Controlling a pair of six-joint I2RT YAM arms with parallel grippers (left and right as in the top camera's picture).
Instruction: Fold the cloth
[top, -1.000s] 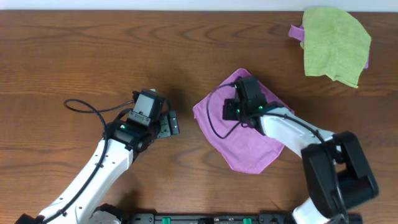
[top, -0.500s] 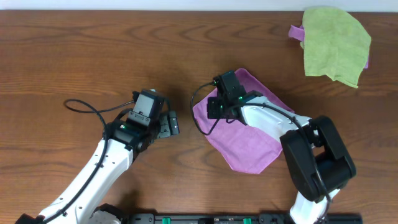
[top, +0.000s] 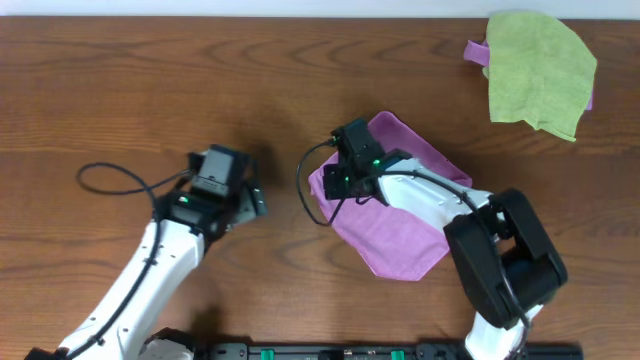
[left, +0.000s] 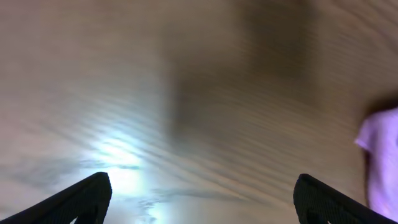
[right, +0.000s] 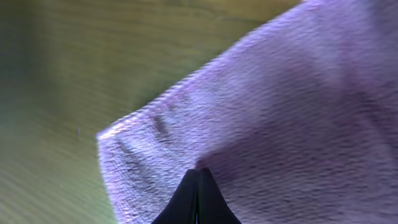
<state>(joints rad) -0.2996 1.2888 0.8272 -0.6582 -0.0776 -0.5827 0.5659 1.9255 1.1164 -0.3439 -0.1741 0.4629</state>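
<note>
L wrist view blurred; cloth (left: 382, 155) cut off at right edge (only a corner shows).

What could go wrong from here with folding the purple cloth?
1. The right gripper is shut over the cloth near its left corner, with no fabric visibly pinched. A lift may come up empty or just drag the cloth.
2. The left gripper hangs open over bare table, apart from the cloth, so nothing pins the fabric. It could slide rather than fold.
</note>
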